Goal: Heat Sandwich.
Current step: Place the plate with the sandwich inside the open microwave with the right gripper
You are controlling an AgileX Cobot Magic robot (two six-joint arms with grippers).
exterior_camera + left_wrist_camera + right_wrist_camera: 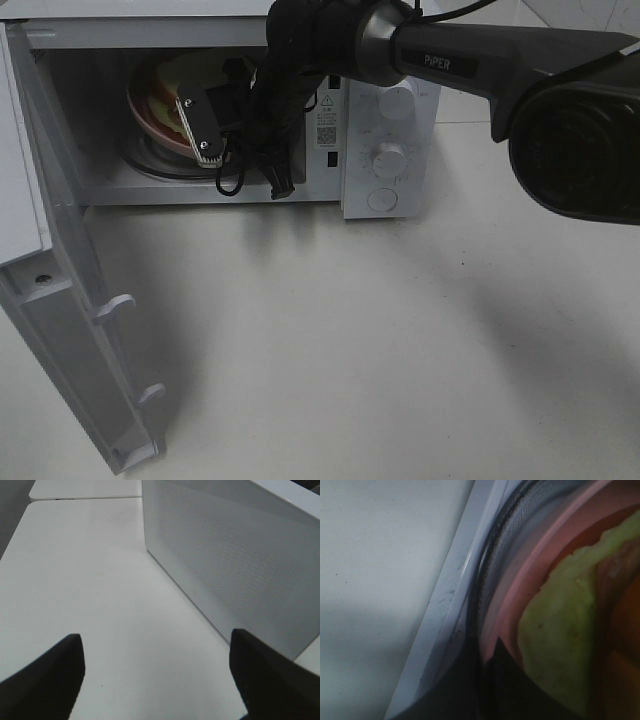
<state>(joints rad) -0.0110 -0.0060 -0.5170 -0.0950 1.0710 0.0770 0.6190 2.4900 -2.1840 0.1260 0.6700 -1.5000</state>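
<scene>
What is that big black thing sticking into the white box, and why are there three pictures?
The white box is a microwave with its door open. The black thing is one of the robot's two arms. Its right end effector is shut on the rim of a pink plate carrying a sandwich, inside the microwave. One picture comes from a camera up high. The other two come from cameras on the wrists. The right one sees the plate and sandwich very close. The left end effector is open, holding nothing, above the white table.

Right arm [480,60] reaches forward, jaws pinched together; left jaws spread wide.
</scene>
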